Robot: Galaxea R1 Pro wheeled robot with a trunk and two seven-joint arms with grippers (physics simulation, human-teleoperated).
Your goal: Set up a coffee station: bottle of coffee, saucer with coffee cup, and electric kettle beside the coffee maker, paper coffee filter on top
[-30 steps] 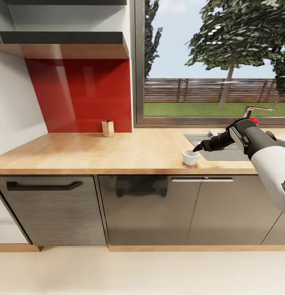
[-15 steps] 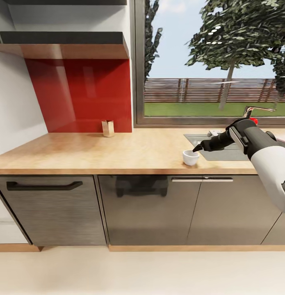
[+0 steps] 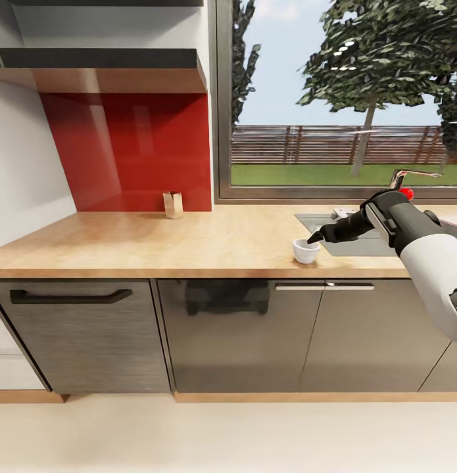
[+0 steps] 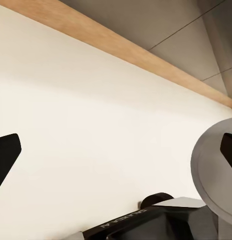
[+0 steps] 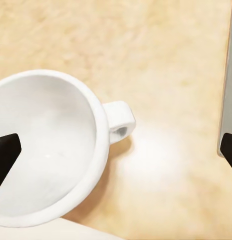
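Currently spread wide, right gripper (image 5: 116, 150) fingertips (image 5: 6, 152) at the far edges of the right wrist view, holding nothing, poised just above the coffee cup (image 5: 48, 150). Cup upright on the kitchen countertop (image 3: 189, 240), near its front edge and just beside the inset sink (image 3: 360, 240), loop handle (image 5: 118, 122) pointing toward the sink side. Likely light, rigid, glazed and therefore slick; brittle if dropped or knocked against the sink rim. Best purchase judged to be across the rim wall, one finger inside and one outside, away from the handle; moderate squeeze only. Left gripper (image 4: 116, 150) likewise wide apart and empty, hanging over pale floor (image 4: 95, 125) by the cabinet base. No saucer visible nearby.
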